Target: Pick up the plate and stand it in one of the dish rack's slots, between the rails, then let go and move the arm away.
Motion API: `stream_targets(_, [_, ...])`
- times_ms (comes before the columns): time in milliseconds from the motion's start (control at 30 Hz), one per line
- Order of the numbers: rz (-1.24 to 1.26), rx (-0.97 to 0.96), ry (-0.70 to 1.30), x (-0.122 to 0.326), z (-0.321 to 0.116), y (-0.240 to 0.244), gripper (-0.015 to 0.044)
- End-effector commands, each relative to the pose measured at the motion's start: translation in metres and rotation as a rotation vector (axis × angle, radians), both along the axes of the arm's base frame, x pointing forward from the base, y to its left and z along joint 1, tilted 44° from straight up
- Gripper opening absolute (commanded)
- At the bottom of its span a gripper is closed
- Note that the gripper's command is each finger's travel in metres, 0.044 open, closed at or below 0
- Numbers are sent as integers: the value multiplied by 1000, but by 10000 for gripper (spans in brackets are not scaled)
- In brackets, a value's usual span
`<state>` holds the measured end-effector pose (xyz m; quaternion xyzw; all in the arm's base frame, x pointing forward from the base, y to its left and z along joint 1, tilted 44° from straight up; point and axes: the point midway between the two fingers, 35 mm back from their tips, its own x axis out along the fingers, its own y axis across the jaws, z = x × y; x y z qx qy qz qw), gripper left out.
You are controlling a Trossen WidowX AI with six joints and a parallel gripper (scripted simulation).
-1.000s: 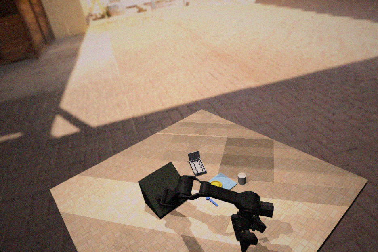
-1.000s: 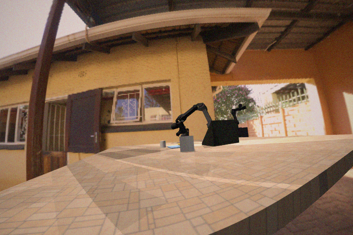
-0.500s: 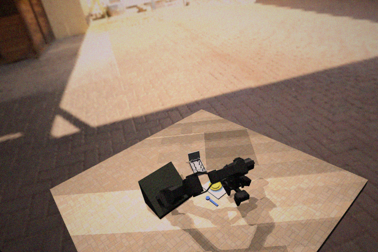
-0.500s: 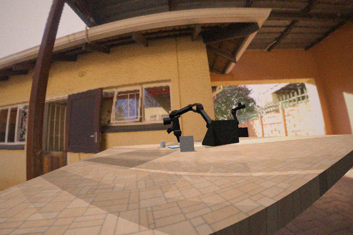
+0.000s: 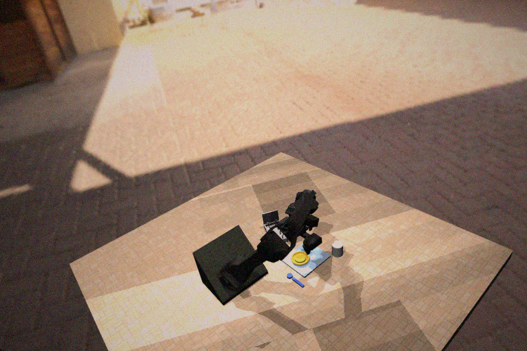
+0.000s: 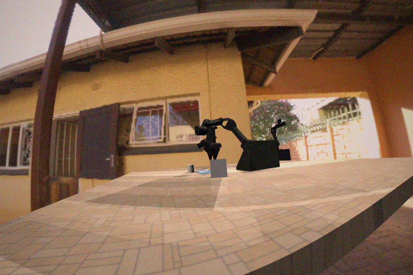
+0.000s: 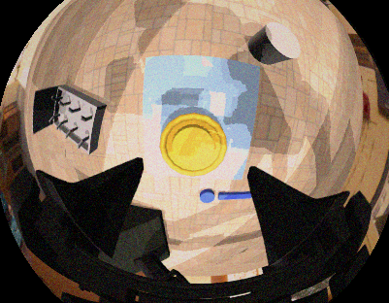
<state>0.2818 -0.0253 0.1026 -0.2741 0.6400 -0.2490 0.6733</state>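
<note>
Pincer (image 7: pixel 194 177) open over plate (image 7: pixel 193 144) | exterior view — plate hidden

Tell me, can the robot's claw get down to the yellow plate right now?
Probably yes. The gripper hangs open above the plate, which lies flat on the blue mat; nothing shows between them.

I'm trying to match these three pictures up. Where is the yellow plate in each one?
Top: the yellow plate lies flat on the blue mat, right of the arm's dark base.
Exterior: not visible; only a sliver of the mat shows, beside the dish rack.
Wrist: plate near the middle, ahead of the open gripper.
Shared landmark: the grey cylinder.
</note>
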Motion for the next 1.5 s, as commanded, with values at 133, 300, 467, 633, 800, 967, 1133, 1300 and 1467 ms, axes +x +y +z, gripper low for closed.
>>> stream_targets(133, [-6,2,9,-1,-11,-6,400])
stream_targets(300, [-6,2,9,-1,-17,-12,400])
stream_targets(467, [-6,2,9,-1,-24,-17,400])
stream_targets(633, [-6,2,8,0,-29,-23,400])
stream_targets(800, [-6,1,8,0,-35,-28,400])
stream_targets(967, [-6,0,8,-1,-41,-34,400])
stream_targets(1133, [-6,-2,8,-1,-46,-40,400])
stream_targets(1300, [-6,-2,8,-1,-47,-40,396])
stream_targets(1467, [-6,-2,8,-1,-47,-40,396])
